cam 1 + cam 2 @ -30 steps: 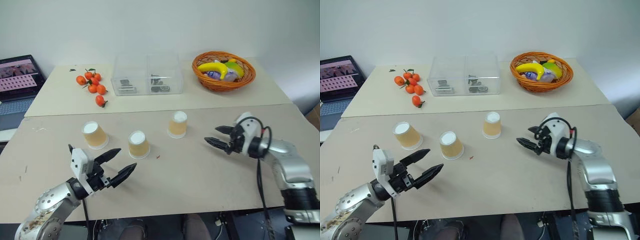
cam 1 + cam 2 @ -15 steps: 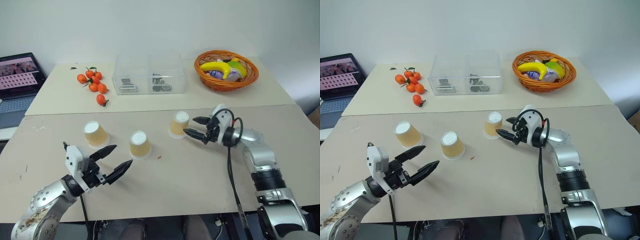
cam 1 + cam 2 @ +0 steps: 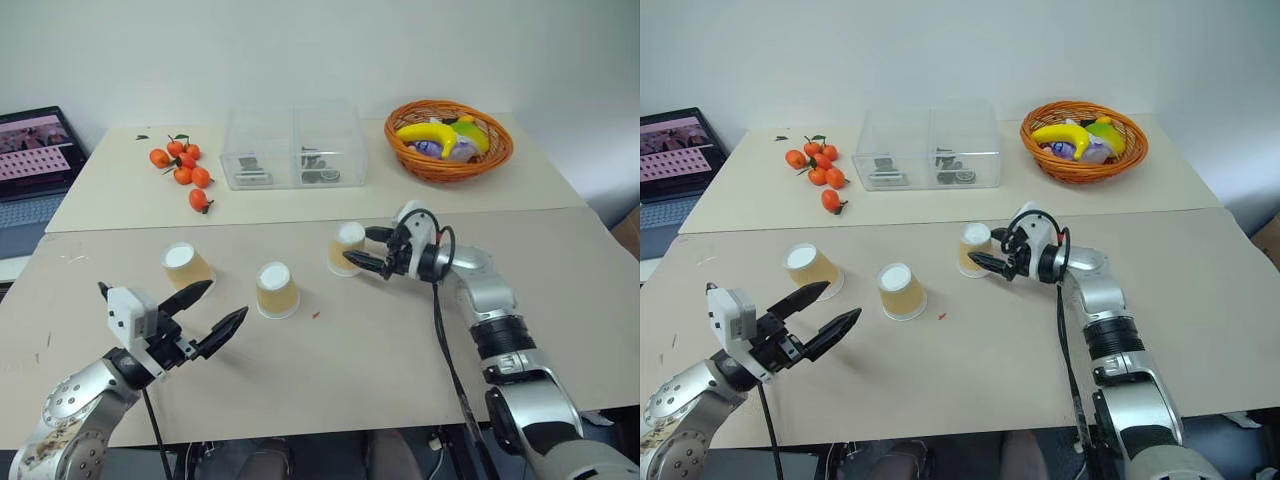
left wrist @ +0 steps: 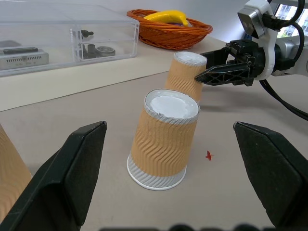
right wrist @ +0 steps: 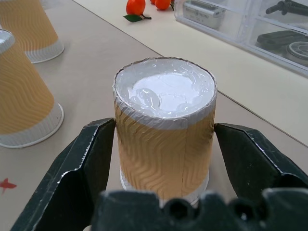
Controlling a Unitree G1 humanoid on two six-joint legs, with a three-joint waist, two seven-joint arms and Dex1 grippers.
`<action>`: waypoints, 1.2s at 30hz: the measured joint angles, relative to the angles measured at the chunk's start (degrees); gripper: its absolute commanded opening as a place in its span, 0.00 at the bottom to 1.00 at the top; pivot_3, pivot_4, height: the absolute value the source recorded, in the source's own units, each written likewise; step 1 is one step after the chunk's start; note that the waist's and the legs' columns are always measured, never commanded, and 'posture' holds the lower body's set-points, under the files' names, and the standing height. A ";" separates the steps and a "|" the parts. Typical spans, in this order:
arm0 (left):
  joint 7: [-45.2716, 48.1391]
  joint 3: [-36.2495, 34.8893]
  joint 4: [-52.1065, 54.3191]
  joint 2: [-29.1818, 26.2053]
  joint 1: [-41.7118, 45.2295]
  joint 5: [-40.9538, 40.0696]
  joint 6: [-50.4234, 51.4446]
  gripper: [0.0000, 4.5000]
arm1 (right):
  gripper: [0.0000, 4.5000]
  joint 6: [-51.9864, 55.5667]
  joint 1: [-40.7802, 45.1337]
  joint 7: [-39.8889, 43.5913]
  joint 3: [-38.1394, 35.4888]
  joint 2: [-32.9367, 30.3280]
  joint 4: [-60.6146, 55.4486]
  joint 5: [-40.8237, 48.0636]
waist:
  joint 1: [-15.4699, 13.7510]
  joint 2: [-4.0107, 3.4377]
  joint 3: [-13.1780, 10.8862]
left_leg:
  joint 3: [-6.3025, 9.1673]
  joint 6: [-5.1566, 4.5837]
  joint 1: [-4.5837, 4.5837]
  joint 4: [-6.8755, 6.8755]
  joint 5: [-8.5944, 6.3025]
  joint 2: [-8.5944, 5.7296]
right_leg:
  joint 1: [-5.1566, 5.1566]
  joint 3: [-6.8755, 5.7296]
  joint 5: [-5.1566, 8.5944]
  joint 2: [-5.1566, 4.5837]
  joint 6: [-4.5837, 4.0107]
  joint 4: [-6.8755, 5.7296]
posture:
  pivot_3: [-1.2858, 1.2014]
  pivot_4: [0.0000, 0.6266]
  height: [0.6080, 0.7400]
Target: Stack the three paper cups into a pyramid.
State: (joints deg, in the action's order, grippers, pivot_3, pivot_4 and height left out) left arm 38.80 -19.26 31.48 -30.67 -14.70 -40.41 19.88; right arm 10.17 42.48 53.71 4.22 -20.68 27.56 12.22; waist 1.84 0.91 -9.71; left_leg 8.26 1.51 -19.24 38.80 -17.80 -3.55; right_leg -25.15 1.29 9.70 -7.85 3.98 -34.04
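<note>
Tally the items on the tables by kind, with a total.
Cups: 3
Tangerines: 7
Clear boxes: 1
Baskets: 1
Laptops: 1
Total: 13

Three tan-orange ribbed paper cups stand upside down, well apart in a row on the beige worktop, unstacked.

No text, label, brand or number can be read anywhere. The laptop screen, left of the tangerines, shows a pink grid of small marks, too small to make out.
</note>
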 measured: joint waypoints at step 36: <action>-2.24 0.39 -0.71 3.73 -2.34 1.98 0.09 1.00 | 0.61 7.90 -9.07 13.45 3.74 -3.75 -17.47 4.86 | 0.68 -0.01 0.01 | -0.18 0.15 0.19 0.03 -0.11 0.42 | 0.02 0.19 -0.15 0.47 -0.24 -0.04 | 0.52 0.24 0.99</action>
State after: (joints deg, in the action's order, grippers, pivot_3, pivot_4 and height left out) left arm 36.56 -18.88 30.77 -26.93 -17.04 -38.43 19.96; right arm 18.06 33.41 67.16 7.96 -24.43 10.09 17.07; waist 2.52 0.90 -9.70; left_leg 8.08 1.66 -19.05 38.82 -17.92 -3.14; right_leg -25.13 1.48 9.55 -7.39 3.74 -34.07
